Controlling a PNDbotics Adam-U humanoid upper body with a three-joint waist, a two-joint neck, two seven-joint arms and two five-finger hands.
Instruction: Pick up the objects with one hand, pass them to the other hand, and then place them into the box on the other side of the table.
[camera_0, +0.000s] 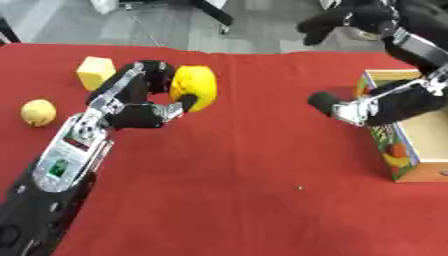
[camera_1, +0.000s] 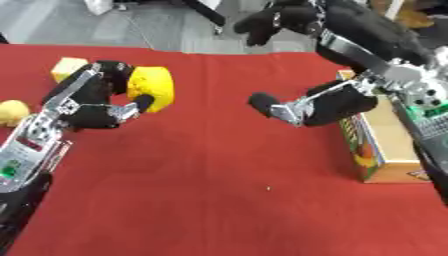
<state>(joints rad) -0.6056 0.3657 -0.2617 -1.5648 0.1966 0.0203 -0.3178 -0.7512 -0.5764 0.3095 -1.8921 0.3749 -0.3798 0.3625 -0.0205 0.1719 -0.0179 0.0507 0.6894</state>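
My left hand (camera_0: 140, 102) is shut on a yellow rounded object (camera_0: 196, 86), fingers behind it and the thumb on its near side, raised above the red table at the left. A yellow block (camera_0: 95, 71) lies behind the hand. A small yellow lemon-like fruit (camera_0: 38, 112) sits at the far left. My right hand (camera_1: 319, 107) hovers at the right, just left of the cardboard box (camera_1: 389, 135), thumb pointing left and fingers spread; it holds nothing.
The red table (camera_0: 245, 165) stretches wide between the two hands. The box has printed fruit on its side (camera_0: 395, 152) and stands at the right edge. Grey floor and chair legs lie beyond the far edge.
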